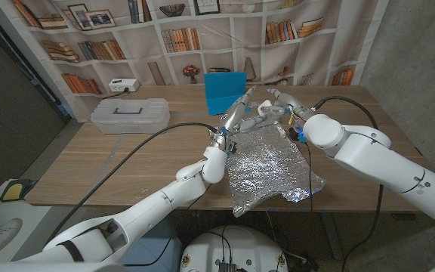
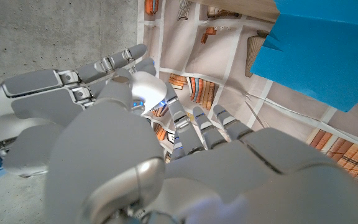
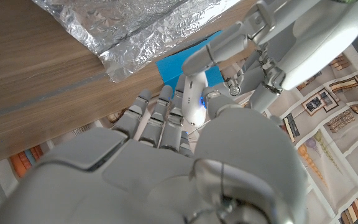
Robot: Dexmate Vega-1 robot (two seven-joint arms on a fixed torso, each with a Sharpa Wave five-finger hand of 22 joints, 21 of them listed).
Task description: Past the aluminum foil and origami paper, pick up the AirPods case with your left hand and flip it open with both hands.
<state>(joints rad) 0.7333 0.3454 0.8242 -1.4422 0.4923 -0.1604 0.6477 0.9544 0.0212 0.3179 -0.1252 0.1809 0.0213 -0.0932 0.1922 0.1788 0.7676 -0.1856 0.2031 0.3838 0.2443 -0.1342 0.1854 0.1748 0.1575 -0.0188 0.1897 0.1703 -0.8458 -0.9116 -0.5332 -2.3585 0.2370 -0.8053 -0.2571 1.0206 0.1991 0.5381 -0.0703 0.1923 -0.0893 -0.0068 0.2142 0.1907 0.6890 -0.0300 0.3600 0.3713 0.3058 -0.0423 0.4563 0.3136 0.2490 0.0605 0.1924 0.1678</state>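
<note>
Bare tabletop (image 1: 127, 155) runs open across the left and lower left of the frame, broken by a clear plastic box (image 1: 129, 115) at the upper left and a black cable (image 1: 138, 155) crossing toward the middle. The crumpled aluminum foil (image 1: 269, 166) covers the centre and lower right. Behind it, at top centre, the upright blue origami paper (image 1: 226, 92) blocks the far edge. Both robot hands crowd together just above the foil's far end.
</note>
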